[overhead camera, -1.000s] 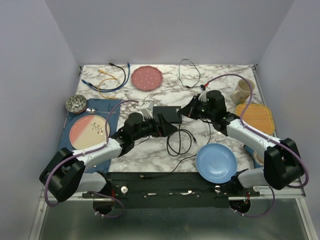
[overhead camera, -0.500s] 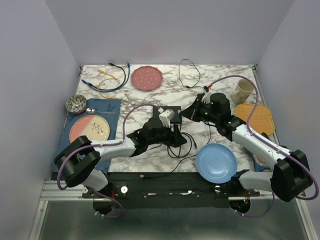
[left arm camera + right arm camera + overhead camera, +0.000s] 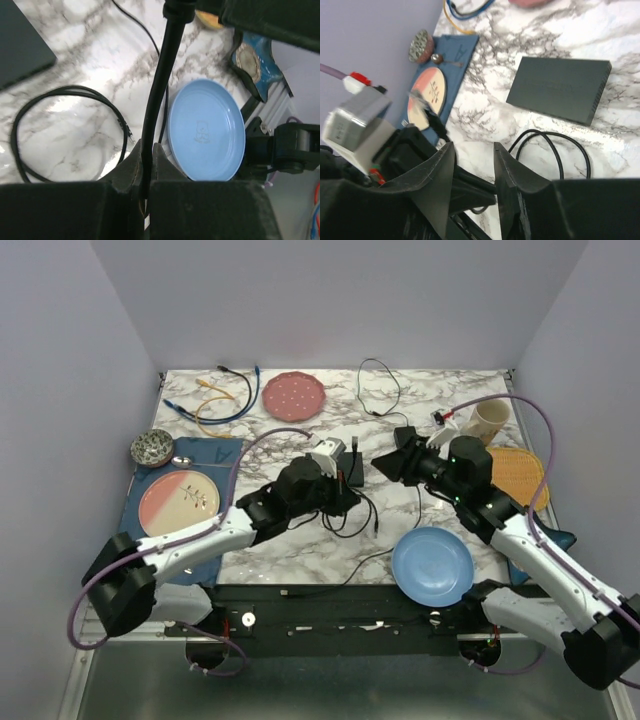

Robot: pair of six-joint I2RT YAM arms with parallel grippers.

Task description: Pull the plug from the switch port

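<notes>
Finds the left gripper [image 3: 146, 161] pinched tight on the black cable [image 3: 159, 90], just beside the switch [image 3: 560, 90] (flat on the marble table [image 3: 620, 30], about mid-table). Shows the right gripper [image 3: 474, 147] with fingers spread apart, gripping nothing, drawn back rightward since half a second ago.

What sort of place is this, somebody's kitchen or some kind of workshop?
Most likely a robot test bench, not a kitchen: a left arm and a right arm are bolted to a marble-patterned table boxed in by plain walls, and a blue plate shares it with a switch and loose cables.
</notes>
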